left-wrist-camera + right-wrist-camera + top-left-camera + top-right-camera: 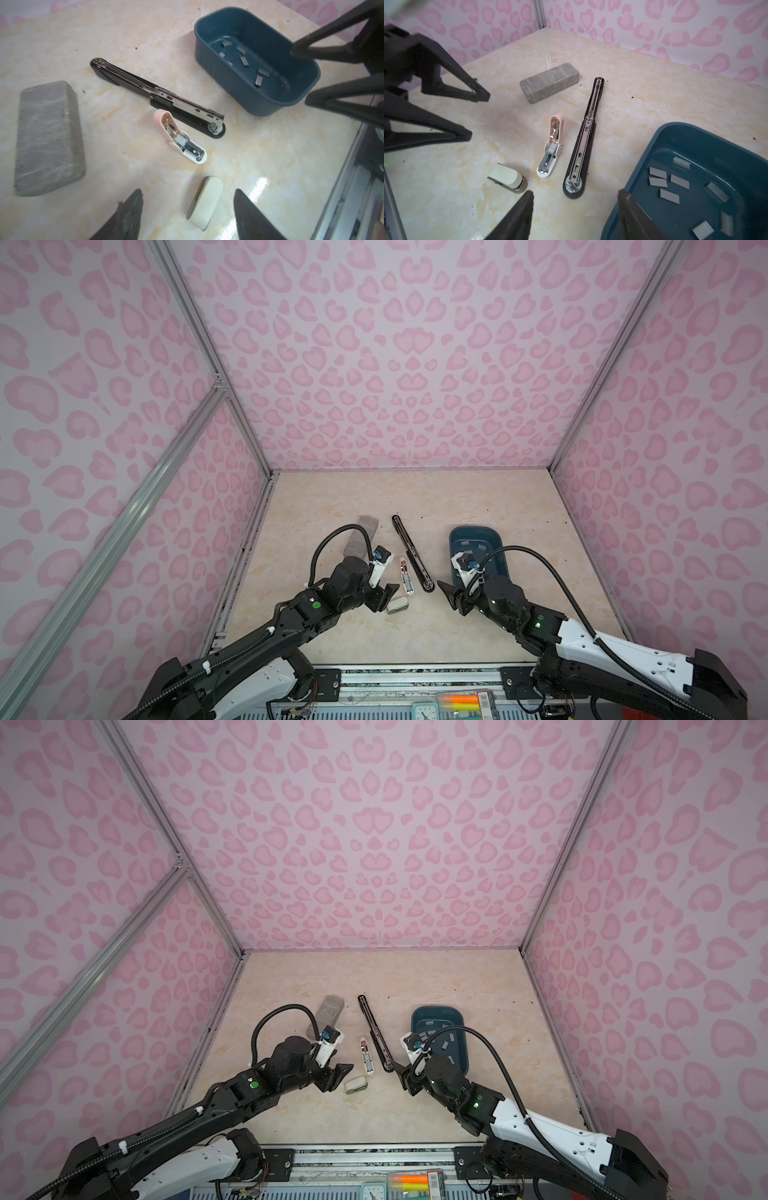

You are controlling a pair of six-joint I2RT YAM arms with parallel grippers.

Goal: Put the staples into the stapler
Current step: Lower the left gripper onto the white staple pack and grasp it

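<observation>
Now, the staples, small flat grey metal strips, lie loose on the floor of a deep dark blue plastic tub. None is in a stapler yet, so I think the first step is to pick up one strip.

In a top view the tub sits at about 1 o'clock from the right gripper, very near it. The left gripper is well apart from the tub, with two staplers in between. So I think the right arm should fetch the strip.

The right gripper's fingers are apart and hold nothing. The left gripper's fingers are apart too. A small closed cream stapler lies just in front of them, not touching.

The long black stapler lies flat on the pale marble-look table, opened out, with its shiny metal track facing up. Its long line runs from 11 o'clock to 5 o'clock. The 5 o'clock end is just beside the right gripper, at its 9 o'clock. A small pink and white stapler lies open next to it, pointing nearly the same way. I cannot tell which one is to be filled.

The strips point all ways, so one must be turned to lie along the track.
</observation>
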